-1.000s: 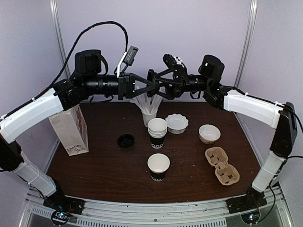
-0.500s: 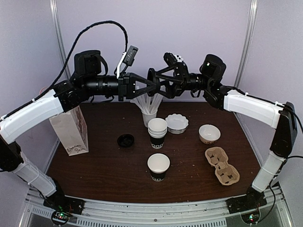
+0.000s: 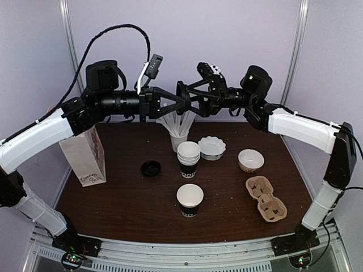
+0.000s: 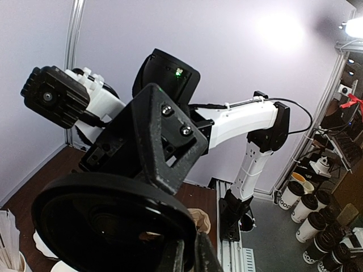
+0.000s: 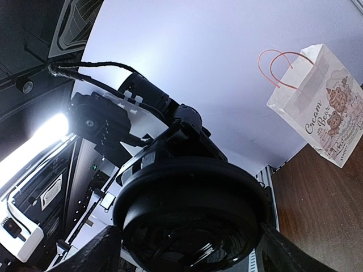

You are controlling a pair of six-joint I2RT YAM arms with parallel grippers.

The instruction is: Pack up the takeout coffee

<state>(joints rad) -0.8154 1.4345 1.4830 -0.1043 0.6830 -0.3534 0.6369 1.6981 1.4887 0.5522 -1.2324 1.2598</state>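
Note:
The takeout coffee cup (image 3: 189,200), black with a white inside, stands uncovered on the table's near middle. High above the table's back my two arms meet. A black plastic lid (image 3: 181,100) hangs edge-on between them. My left gripper (image 3: 186,103) is shut on the lid's rim (image 4: 113,221), pinching it between its fingertips (image 4: 190,255). My right gripper (image 3: 180,102) faces it, open wide. Its fingers (image 5: 96,252) stand on either side of the lid (image 5: 190,209), close to the rim. Whether they touch it I cannot tell.
A second black lid (image 3: 150,168) lies left of a stack of cups (image 3: 188,158). A white paper bag (image 3: 85,156) stands at the left. A cardboard cup carrier (image 3: 265,198), a cream bowl (image 3: 250,160), a fluted white bowl (image 3: 211,147) and a cup of stir sticks (image 3: 178,135) occupy the right and back.
The right gripper's fingers have drawn in slightly round the lid. The left arm's elbow has shifted a little to the left; the lid stays in the same spot.

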